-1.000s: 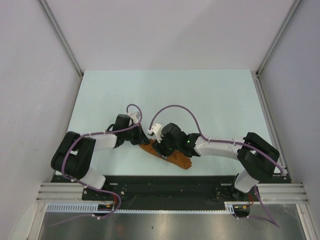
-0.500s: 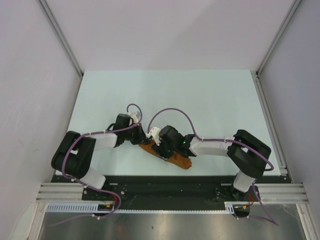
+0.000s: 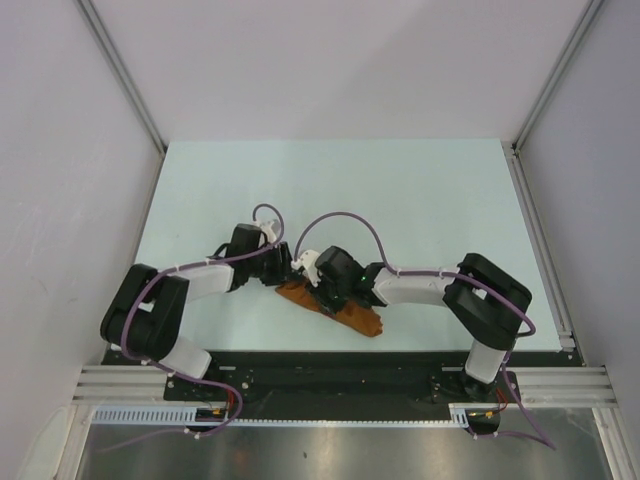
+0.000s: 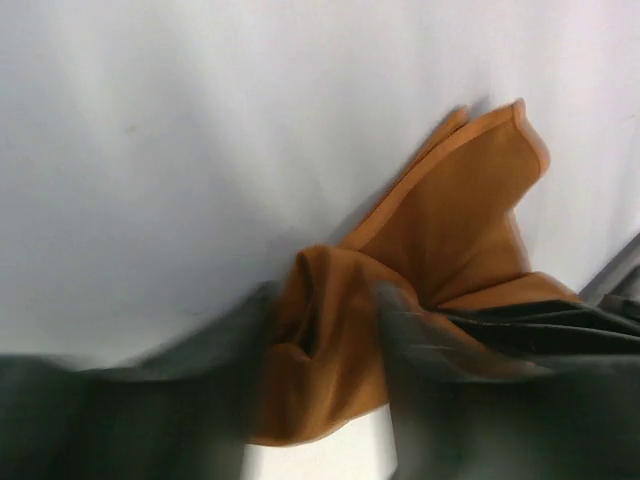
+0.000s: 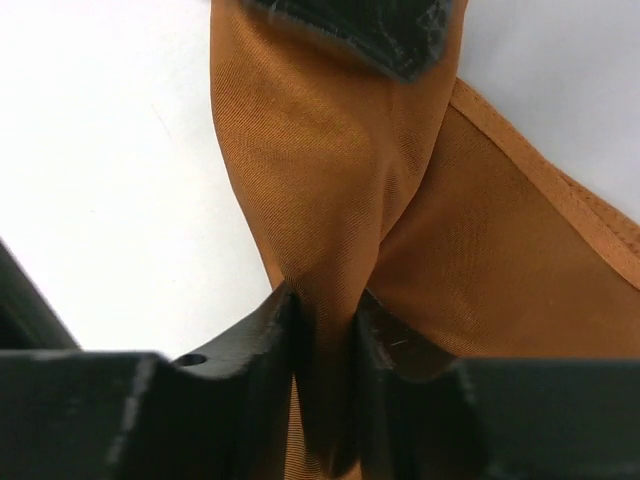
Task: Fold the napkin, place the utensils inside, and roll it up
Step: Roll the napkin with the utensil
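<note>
The rust-brown napkin point(image 3: 345, 314) lies bunched as a long roll near the table's front edge, between the two arms. My right gripper point(image 3: 318, 290) is shut on a raised fold of the napkin point(image 5: 330, 170), with the cloth squeezed between both jaws point(image 5: 325, 330). At the roll's left end is my left gripper point(image 3: 283, 272). Its blurred fingers point(image 4: 200, 400) stand apart with a bunch of napkin point(image 4: 450, 220) loose between them point(image 4: 320, 360). The utensils are hidden.
The pale table point(image 3: 400, 200) stretches behind the napkin. The black base rail point(image 3: 330, 370) runs just in front of it. The left gripper's dark finger point(image 5: 380, 30) shows at the top of the right wrist view, resting on the cloth.
My right gripper came down onto the roll and closed on a fold. My left gripper's fingers have come apart from the cloth end.
</note>
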`<move>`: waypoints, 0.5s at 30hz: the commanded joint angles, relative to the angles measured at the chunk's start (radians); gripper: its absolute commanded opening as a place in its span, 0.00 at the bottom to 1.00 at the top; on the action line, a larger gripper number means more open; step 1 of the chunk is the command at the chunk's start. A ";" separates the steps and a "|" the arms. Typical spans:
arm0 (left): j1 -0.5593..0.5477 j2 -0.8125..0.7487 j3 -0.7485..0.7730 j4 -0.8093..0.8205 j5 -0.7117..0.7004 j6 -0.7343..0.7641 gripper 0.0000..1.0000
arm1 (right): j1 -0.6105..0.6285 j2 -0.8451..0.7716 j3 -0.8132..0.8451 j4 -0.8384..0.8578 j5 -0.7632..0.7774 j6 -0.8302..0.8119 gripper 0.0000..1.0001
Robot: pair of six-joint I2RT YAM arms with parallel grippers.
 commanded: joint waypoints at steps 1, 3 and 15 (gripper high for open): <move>0.020 -0.102 0.049 -0.023 -0.071 0.012 0.67 | -0.081 0.045 -0.016 -0.025 -0.236 0.085 0.25; 0.039 -0.145 0.046 -0.037 -0.111 0.015 0.74 | -0.112 0.054 -0.023 -0.010 -0.390 0.125 0.24; 0.043 -0.348 -0.151 -0.008 -0.154 -0.002 0.80 | -0.253 0.215 0.050 0.022 -0.878 0.233 0.19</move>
